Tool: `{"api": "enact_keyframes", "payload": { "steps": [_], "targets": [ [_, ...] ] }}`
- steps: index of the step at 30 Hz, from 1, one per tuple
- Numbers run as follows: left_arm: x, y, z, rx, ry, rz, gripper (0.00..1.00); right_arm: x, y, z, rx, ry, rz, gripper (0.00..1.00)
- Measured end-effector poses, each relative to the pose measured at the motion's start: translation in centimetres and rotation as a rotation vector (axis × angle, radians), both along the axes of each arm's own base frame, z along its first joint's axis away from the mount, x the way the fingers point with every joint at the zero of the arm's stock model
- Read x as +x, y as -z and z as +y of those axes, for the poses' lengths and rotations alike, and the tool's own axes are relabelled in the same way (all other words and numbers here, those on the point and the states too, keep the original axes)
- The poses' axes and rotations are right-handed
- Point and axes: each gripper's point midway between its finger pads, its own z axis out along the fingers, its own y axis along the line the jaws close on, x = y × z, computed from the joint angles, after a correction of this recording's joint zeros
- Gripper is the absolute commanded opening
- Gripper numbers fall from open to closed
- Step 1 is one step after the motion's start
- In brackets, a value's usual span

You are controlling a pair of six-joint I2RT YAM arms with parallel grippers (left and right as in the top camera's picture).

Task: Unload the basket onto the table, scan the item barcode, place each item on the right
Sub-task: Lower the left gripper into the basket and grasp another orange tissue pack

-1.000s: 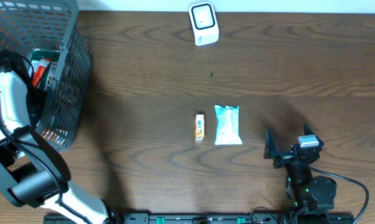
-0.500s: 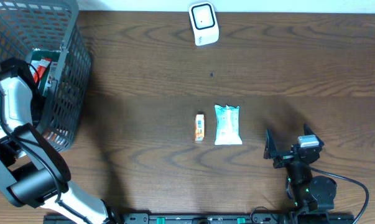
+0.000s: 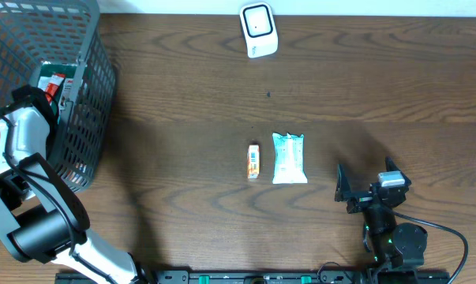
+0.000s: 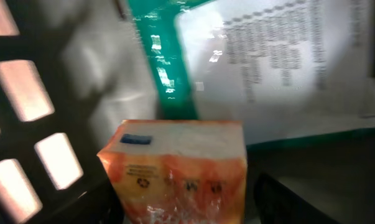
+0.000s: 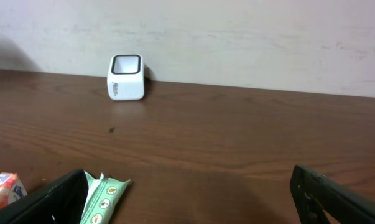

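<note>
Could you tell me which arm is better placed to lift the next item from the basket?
Left. The left gripper is down inside the basket, an orange pack right before its jaws; the right gripper, jaws open, sits far across the table.

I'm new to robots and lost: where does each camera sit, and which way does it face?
Overhead: above the table, looking straight down; both arms show, left arm in the basket.
Left wrist: inside the basket, close on an orange pack; own fingers unclear.
Right wrist: low over the table, facing the scanner; both fingers show.
Shared: overhead and right wrist both see the scanner.
</note>
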Motion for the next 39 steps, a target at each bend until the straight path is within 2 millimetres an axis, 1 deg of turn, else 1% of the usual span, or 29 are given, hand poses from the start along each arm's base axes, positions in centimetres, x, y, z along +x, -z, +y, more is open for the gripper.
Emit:
{"api": "enact_keyframes", "payload": {
  "steps": [3, 10, 13, 17, 20, 21, 23, 28, 30, 32, 35, 39],
  "targets": [
    [1.2, 0.1, -0.4, -0.03, 0.0, -0.059, 0.66, 0.0, 0.0, 0.0, 0.0, 0.0, 0.0, 0.99],
    [5.2, 0.0, -1.7, -0.134, 0.015, -0.248, 0.65, 0.0, 0.0, 0.0, 0.0, 0.0, 0.0, 0.99],
    [6.2, -0.1, -2.0, -0.152, 0.029, -0.293, 0.65, 0.0, 0.0, 0.0, 0.0, 0.0, 0.0, 0.99],
    [6.6, -0.5, -2.2, -0.166, 0.07, -0.307, 0.66, 0.0, 0.0, 0.0, 0.0, 0.0, 0.0, 0.99],
    [7.0, -1.2, -2.1, -0.163, 0.094, -0.324, 0.67, 0.0, 0.0, 0.0, 0.0, 0.0, 0.0, 0.99],
    [7.0, -1.6, -2.1, -0.159, 0.1, -0.332, 0.71, 0.0, 0.0, 0.0, 0.0, 0.0, 0.0, 0.99],
    [7.0, -2.8, -2.2, -0.148, 0.111, -0.351, 0.73, 0.0, 0.0, 0.0, 0.0, 0.0, 0.0, 0.99],
    [6.7, -7.1, -2.3, -0.096, 0.132, -0.426, 0.79, 0.0, 0.0, 0.0, 0.0, 0.0, 0.0, 0.99],
    [6.5, -8.1, -2.1, -0.077, 0.132, -0.432, 0.79, 0.0, 0.0, 0.0, 0.0, 0.0, 0.0, 0.99],
    [5.9, -8.1, -2.0, -0.065, 0.126, -0.407, 0.79, 0.0, 0.0, 0.0, 0.0, 0.0, 0.0, 0.99],
    [5.2, -7.6, -1.6, -0.052, 0.116, -0.37, 0.79, 0.0, 0.0, 0.0, 0.0, 0.0, 0.0, 0.99],
    [4.6, -6.2, -1.6, -0.052, 0.11, -0.331, 0.77, 0.0, 0.0, 0.0, 0.0, 0.0, 0.0, 0.99]
  ]
}}
